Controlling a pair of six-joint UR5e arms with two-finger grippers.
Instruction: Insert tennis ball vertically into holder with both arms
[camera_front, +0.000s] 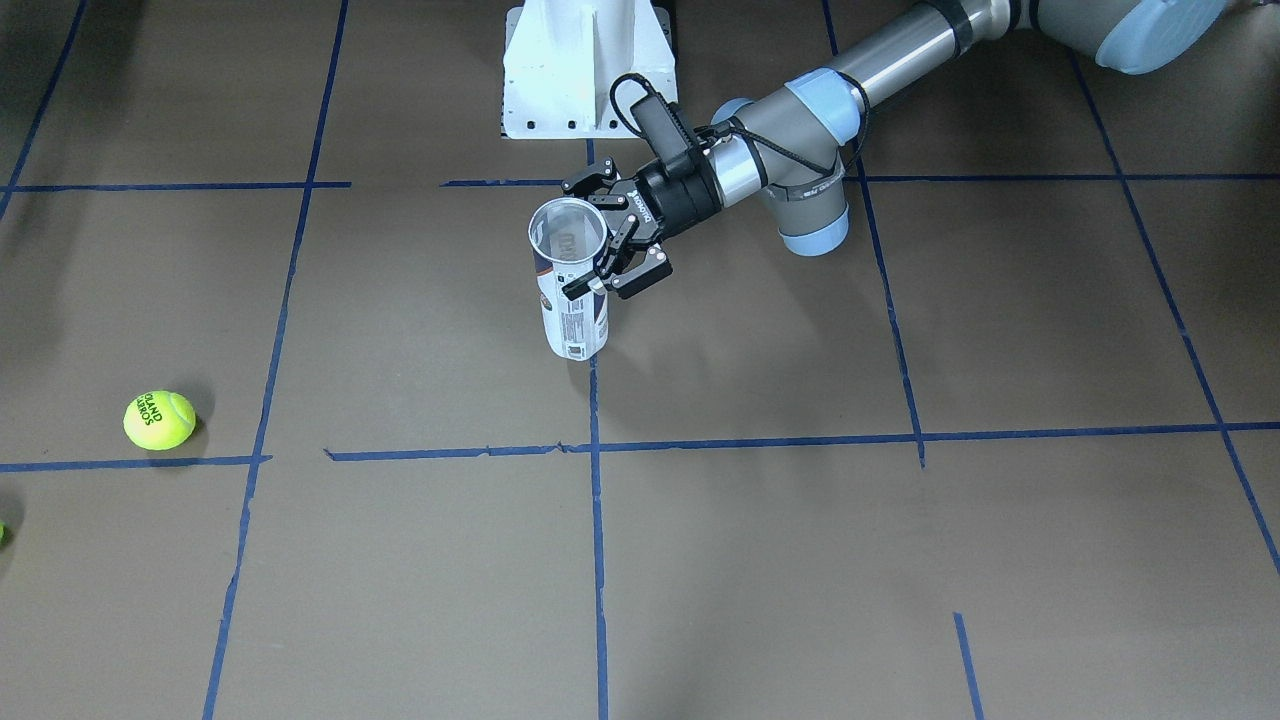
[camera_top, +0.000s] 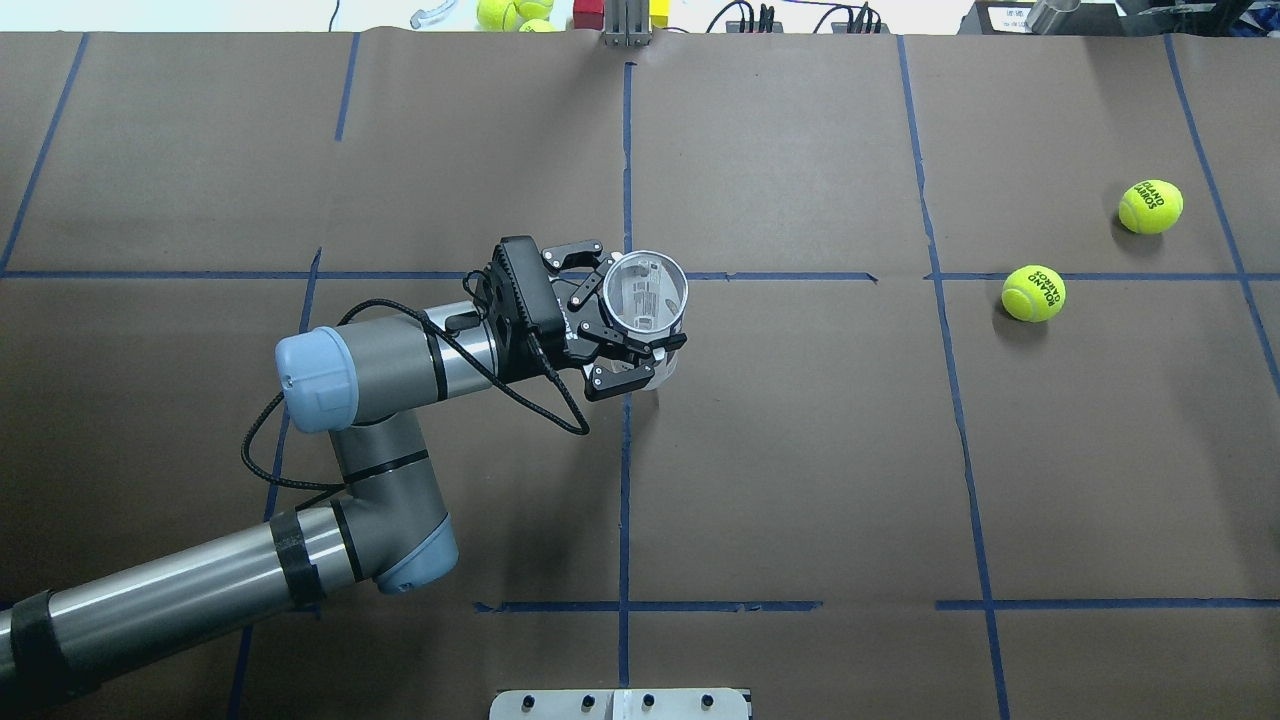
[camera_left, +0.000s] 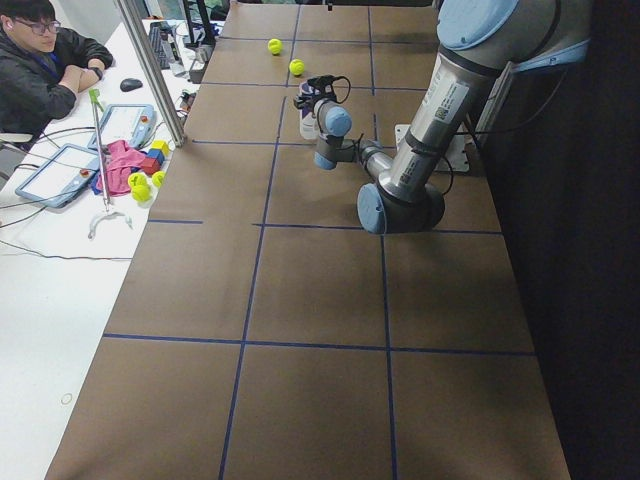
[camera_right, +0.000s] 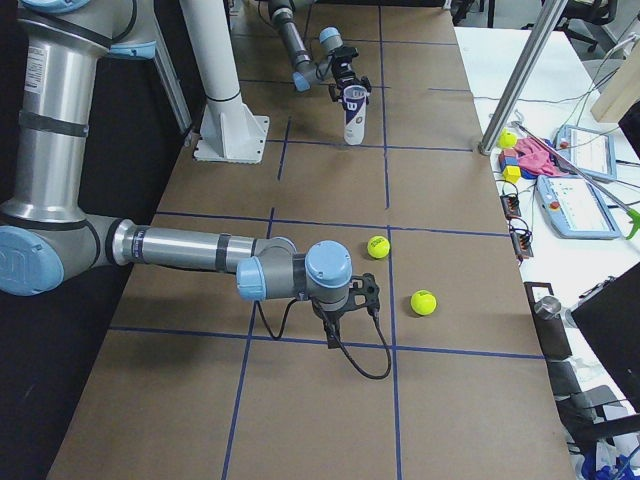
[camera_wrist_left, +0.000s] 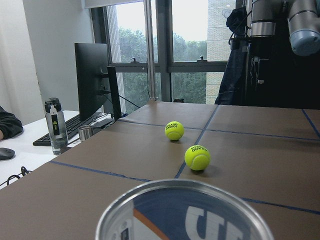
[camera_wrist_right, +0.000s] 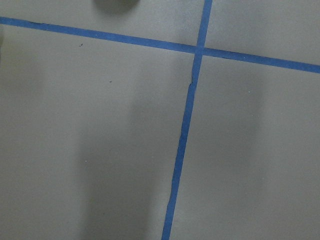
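Left tool (camera_top: 630, 313) clamps upright holder (camera_front: 575, 322) (open end up).

My left arm (camera_top: 400, 372) is silver tube, grey joints, pale-blue caps; a black cable (camera_top: 500, 380) loops to my black pincer (camera_top: 625, 312).

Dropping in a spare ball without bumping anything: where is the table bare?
Bare: the squares from the holder to the operators' edge, and the strip between holder and tennis balls. Crowded: around the left gripper, and near the balls, where the right gripper hangs.
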